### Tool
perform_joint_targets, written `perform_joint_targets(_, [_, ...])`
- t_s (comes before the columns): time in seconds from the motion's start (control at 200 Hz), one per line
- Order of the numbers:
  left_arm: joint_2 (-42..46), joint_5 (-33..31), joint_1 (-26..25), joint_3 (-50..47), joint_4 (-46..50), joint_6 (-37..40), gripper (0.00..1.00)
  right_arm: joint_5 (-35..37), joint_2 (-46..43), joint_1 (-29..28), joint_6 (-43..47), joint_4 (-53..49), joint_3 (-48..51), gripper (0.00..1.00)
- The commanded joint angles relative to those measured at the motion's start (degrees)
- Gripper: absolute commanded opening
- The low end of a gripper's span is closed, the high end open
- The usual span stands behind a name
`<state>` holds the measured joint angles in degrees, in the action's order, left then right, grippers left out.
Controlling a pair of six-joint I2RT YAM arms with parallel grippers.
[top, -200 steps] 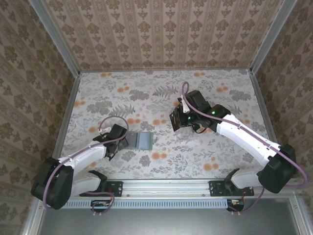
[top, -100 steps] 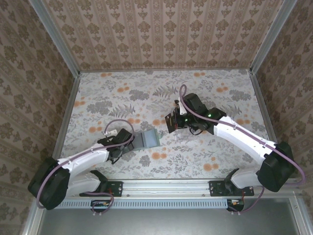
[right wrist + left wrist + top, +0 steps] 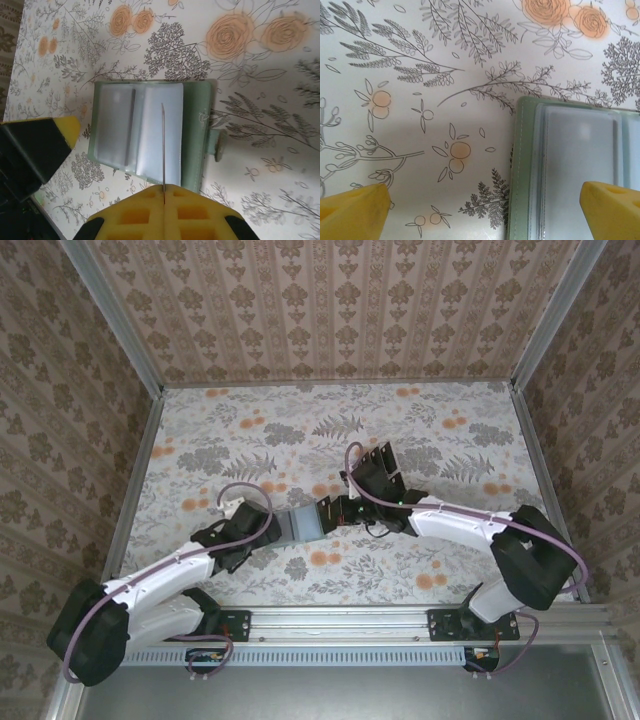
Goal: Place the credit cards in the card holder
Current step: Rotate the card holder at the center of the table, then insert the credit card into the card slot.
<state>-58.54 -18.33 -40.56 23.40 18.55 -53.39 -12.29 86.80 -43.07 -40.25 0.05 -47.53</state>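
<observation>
Right jaws pinching credit card [image 3: 163,142] above card holder [image 3: 193,131], left jaws wide

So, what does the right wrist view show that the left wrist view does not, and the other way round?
Right wrist view: the open card holder with its clasp tab, and a credit card seen edge-on, clamped in the shut right pincer over the pockets. Left wrist view: the open left pincer, one fingertip over the holder's corner, the other over the floral table. Both: the green holder's clear pockets and the table.
</observation>
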Motion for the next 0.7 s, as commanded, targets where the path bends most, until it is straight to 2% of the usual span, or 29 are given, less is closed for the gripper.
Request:
perform_joint_targets(0.0, [0.2, 1.4, -0.7, -1.2, -1.9, 2.1, 1.00, 1.0, 1.1, -0.9, -2.9, 9.2, 1.1, 0.00])
perform_joint_targets(0.695, [-2.2, 0.2, -2.0, -1.3, -0.6, 3.6, 1.00, 1.5, 7.0, -1.3, -9.3, 27.2, 5.6, 0.00])
